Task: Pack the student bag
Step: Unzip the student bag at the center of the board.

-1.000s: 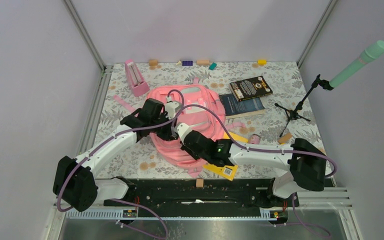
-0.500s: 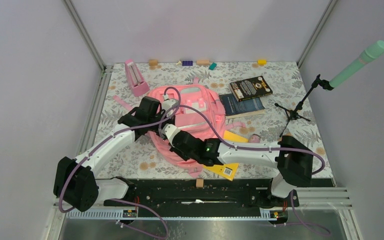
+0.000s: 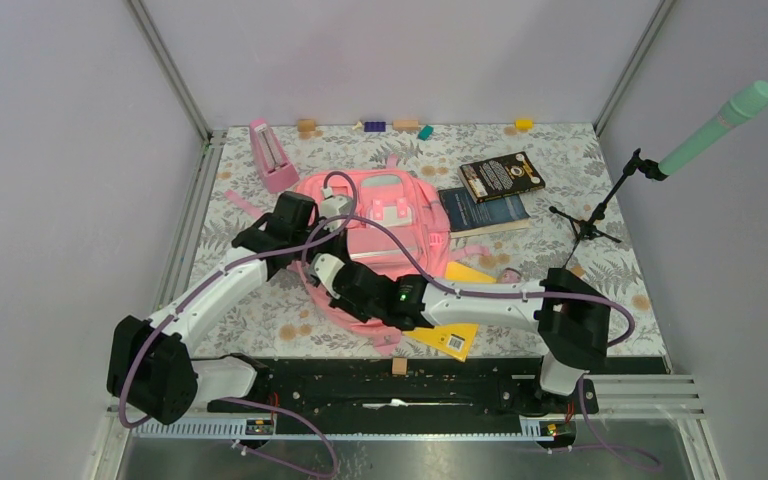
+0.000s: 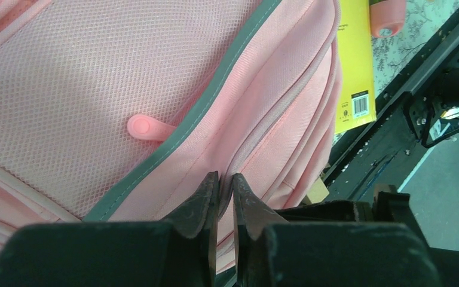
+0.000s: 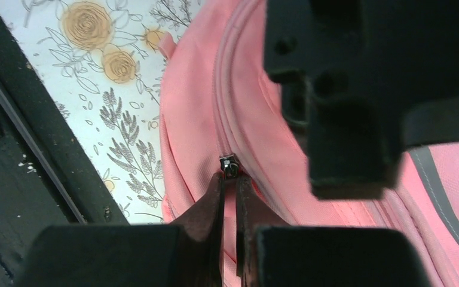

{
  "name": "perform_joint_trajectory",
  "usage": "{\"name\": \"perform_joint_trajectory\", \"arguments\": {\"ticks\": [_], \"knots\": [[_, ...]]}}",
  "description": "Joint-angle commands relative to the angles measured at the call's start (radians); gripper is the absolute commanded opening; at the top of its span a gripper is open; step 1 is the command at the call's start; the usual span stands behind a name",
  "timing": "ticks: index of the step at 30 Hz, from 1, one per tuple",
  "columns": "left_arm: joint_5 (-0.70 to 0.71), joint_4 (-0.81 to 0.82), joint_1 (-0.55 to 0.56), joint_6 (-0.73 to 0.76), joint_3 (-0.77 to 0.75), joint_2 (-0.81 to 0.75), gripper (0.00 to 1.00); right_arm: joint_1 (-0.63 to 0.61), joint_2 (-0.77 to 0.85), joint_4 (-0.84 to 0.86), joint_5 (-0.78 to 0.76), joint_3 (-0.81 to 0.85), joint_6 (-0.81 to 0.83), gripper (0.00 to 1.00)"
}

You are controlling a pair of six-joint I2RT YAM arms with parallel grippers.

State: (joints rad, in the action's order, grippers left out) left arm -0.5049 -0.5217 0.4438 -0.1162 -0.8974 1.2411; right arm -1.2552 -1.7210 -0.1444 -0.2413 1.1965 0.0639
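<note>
Right tool (image 5: 230, 185): pinched shut on the zipper pull (image 5: 228, 165).
Left tool (image 4: 222, 182): clamped on a fold of the student bag (image 3: 400, 215), which lies mid-counter (image 3: 580, 160).
Done: apparently nothing packed yet.
Left: probably unzip, then load the black book (image 3: 500, 176), blue book (image 3: 483, 212) and yellow book (image 3: 452, 340).

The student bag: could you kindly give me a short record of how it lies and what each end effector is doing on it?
bag: student bag lies flat on the floral table, front pockets up
left end effector: shut, pinching the bag's fabric at a zip seam
right end effector: shut on the zipper pull at the bag's near-left edge
yellow book: at the bag's near-right edge
dark books: two, on the table right of the bag
</note>
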Motion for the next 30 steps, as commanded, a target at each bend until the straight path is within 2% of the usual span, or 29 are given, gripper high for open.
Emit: {"name": "perform_joint_trajectory", "arguments": {"ticks": [1, 4, 13, 25, 30], "knots": [[-0.172, 0.152, 0.008, -0.068, -0.046, -0.044, 0.00, -0.043, 0.012, 0.208, 0.099, 0.054, 0.009, 0.08], [-0.175, 0.151, 0.002, -0.069, -0.045, -0.048, 0.00, -0.043, 0.045, 0.222, 0.091, 0.029, -0.001, 0.22], [-0.167, 0.149, -0.003, -0.063, -0.040, -0.060, 0.00, -0.043, 0.198, 0.230, -0.018, -0.103, -0.023, 0.55], [-0.148, 0.157, -0.011, -0.063, -0.030, -0.081, 0.00, -0.017, 0.395, 0.176, -0.249, -0.248, -0.057, 0.71], [-0.162, 0.169, -0.017, -0.063, -0.023, -0.103, 0.00, 0.087, 0.519, 0.048, -0.219, -0.302, -0.213, 0.71]]}}
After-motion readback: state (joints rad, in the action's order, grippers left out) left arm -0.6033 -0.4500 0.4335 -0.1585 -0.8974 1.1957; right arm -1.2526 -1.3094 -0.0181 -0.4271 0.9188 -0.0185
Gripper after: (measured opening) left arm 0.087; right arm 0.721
